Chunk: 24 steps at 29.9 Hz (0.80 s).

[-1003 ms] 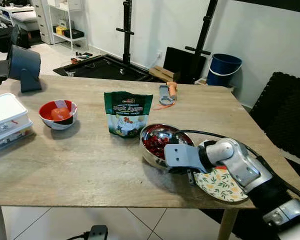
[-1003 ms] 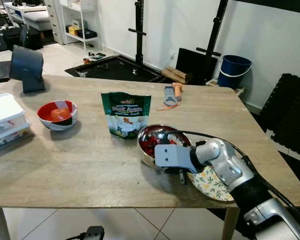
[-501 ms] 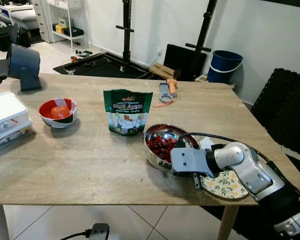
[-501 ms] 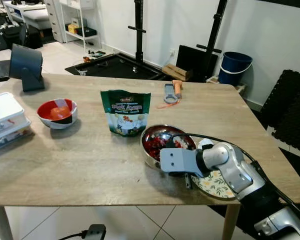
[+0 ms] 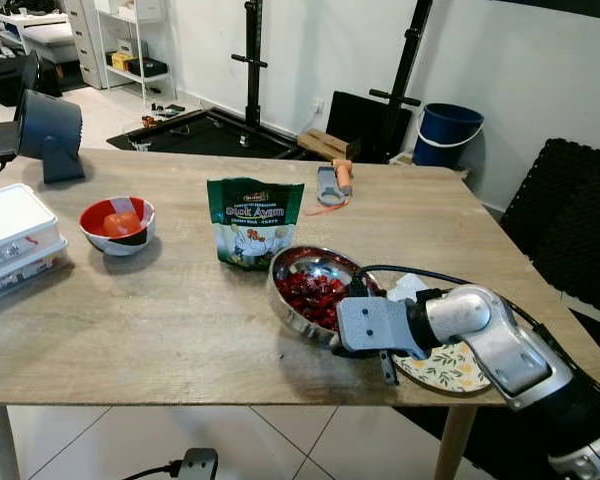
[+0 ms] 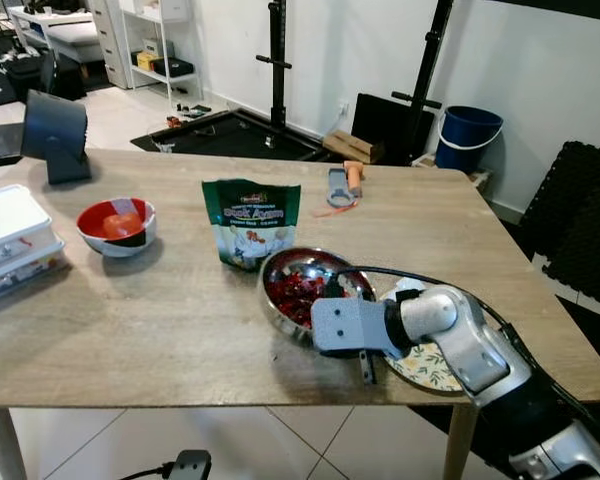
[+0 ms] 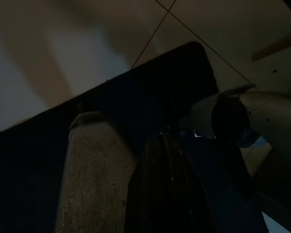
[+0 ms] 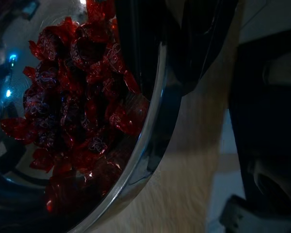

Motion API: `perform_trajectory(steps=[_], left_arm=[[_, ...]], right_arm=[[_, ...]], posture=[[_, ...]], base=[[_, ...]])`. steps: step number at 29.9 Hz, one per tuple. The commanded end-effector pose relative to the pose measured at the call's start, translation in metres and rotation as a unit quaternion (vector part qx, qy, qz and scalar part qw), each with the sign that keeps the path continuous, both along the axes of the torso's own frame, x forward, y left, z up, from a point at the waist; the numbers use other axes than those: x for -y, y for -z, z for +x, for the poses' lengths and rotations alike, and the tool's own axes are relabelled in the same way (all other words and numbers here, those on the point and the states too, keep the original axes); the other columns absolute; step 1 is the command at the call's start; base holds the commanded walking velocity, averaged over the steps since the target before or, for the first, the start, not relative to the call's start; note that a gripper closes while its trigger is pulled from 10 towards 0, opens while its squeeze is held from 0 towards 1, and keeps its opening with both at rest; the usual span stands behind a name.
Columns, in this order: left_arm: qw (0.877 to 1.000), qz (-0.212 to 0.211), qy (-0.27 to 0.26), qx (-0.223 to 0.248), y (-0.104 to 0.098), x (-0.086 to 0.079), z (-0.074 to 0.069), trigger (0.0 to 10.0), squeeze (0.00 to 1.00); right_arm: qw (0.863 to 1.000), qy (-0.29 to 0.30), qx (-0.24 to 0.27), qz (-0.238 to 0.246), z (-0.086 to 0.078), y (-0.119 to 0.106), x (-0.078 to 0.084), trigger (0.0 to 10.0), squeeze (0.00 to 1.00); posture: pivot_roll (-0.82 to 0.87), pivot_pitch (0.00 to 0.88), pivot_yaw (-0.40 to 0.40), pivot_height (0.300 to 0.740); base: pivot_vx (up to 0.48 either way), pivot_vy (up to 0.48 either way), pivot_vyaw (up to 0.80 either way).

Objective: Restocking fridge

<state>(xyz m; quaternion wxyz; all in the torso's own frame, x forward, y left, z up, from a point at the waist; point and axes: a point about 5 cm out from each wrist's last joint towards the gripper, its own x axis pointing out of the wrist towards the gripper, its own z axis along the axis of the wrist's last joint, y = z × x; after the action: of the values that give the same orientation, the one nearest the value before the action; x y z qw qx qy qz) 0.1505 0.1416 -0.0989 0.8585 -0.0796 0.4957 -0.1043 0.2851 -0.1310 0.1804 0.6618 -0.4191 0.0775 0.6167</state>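
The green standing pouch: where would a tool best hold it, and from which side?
Pinch the green pouch at its flat sealed top edge, coming down from above. It stands upright on the table, thin at the top and fuller below, and the steel bowl crowds its lower right corner.

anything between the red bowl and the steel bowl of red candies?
Yes: the green snack pouch stands upright between the red bowl and the steel bowl, nearer the steel one, slightly behind the line. Otherwise bare table. Seen in both eye views.

A home: wooden dining table (image 5: 180,320), tiled floor, shelving (image 5: 130,40) behind.
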Motion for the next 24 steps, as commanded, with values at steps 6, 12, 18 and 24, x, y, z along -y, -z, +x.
perform_trajectory(steps=[6, 12, 18, 24], left_arm=[[1.0, 0.005, 0.009, -0.017, 0.003, 0.002, -0.008, 10.0, 0.0], [1.0, 0.004, 0.009, -0.017, 0.003, 0.003, -0.008, 10.0, 0.0], [1.0, 0.005, 0.009, -0.017, 0.003, 0.002, -0.008, 10.0, 0.0], [1.0, 0.004, 0.011, -0.017, 0.003, 0.003, -0.007, 10.0, 0.0]], right_arm=[[1.0, 0.001, 0.01, 0.008, -0.003, -0.008, 0.003, 10.0, 0.0], [1.0, 0.007, 0.009, 0.006, -0.002, -0.006, 0.004, 10.0, 0.0], [1.0, 0.019, 0.008, -0.006, -0.001, -0.005, 0.008, 10.0, 0.0], [0.999, 0.035, 0.008, -0.019, 0.0, -0.002, 0.015, 10.0, 0.0]], posture=[[-0.09, 0.0, -0.059, 0.74], [-0.09, 0.0, -0.06, 0.74], [-0.09, 0.0, -0.058, 0.74], [-0.09, 0.0, -0.054, 0.74]], base=[[-0.287, 0.0, 0.0], [-0.292, 0.0, 0.0], [-0.297, 0.0, 0.0], [-0.299, 0.0, 0.0]])
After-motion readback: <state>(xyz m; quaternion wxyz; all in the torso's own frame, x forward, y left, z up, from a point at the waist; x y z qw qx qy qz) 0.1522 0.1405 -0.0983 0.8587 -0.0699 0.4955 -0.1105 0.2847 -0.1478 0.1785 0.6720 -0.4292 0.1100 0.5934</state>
